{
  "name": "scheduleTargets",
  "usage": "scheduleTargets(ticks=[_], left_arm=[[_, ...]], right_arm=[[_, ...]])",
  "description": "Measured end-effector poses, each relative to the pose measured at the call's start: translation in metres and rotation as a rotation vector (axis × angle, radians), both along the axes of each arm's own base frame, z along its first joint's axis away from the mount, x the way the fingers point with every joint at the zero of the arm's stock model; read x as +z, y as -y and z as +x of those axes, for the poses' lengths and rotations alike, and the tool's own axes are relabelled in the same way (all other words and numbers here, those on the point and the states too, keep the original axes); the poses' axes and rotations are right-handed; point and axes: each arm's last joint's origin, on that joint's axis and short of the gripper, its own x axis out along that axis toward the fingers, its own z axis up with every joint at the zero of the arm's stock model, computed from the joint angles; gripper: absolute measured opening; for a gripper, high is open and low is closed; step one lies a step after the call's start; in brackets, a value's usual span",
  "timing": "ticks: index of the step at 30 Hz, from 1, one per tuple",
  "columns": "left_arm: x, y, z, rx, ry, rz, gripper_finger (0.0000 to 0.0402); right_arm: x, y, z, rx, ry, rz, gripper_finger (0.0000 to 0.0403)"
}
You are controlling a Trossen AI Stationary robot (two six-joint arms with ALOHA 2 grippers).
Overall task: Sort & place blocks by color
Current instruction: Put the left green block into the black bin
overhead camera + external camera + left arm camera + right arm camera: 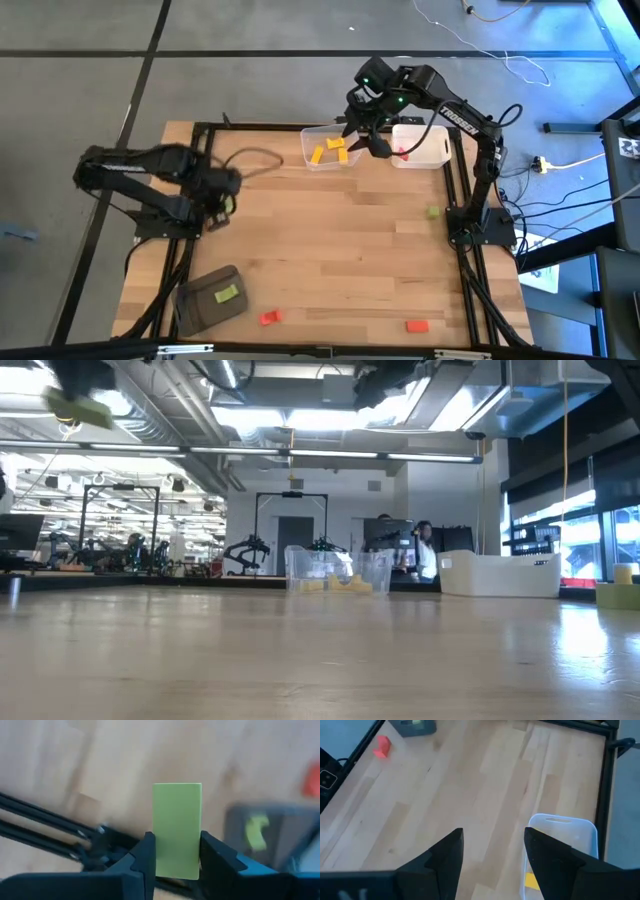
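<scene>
So the blocks were scattered all over. One light green block (177, 830) was pinched upright between the left gripper (176, 857) fingers, sticking out past the tips, with the gripper held over the left side of the table (330, 250), up off the wood near the black frame rail (190, 190). In the low view that same block showed up high in the corner, blurry.

Another green block (227, 293) sat inside the dark grey bin (208, 300) at the near-left corner of the table. Three or so yellow-orange blocks (335, 150) were lying in the clear bin (325, 147) at the far edge, and a red block (403, 153) was in the white bin (422, 145) right beside it. Loose on the wood: a red block (269, 317) near the front edge just beside the grey bin, another red one (417, 325) further right along the front, and a small green one (433, 211) over by the right rail.

The right gripper (372, 140) hung above the gap between the clear and white bins, fingers spread apart with nothing between them; its wrist view looked past them down onto the clear bin with a yellow piece in it.

Behind the table, a person (424, 552) was visible way off in the room.
</scene>
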Motion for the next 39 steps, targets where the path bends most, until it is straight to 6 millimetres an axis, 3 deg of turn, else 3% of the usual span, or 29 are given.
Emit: scheduleTargets(ticks=[9, 15, 22, 28, 34, 39], left_arm=[[0.001, 0.068, -0.019, -0.108, -0.032, -0.163, 0.0114], [-0.006, 0.109, -0.026, -0.110, -0.011, -0.152, 0.0114], [-0.048, 0.156, -0.022, -0.131, -0.082, -0.113, 0.0114], [-0.090, 0.186, -0.013, -0.115, -0.047, -0.188, 0.0114], [-0.129, 0.199, -0.015, -0.119, -0.087, -0.136, 0.0114], [-0.150, 0.202, -0.014, -0.126, -0.112, -0.143, 0.0115]], right_arm=[[0.000, 0.000, 0.001, 0.000, 0.006, 0.000, 0.0210], [0.001, 0.000, 0.001, 0.001, 0.017, -0.004, 0.0210], [0.001, 0.000, 0.002, 0.019, 0.031, 0.019, 0.0210], [0.001, -0.004, 0.003, 0.030, 0.029, 0.023, 0.0210], [0.001, -0.012, 0.007, 0.036, 0.011, -0.009, 0.0210], [0.001, -0.019, 0.010, 0.054, 0.009, -0.009, 0.0210]])
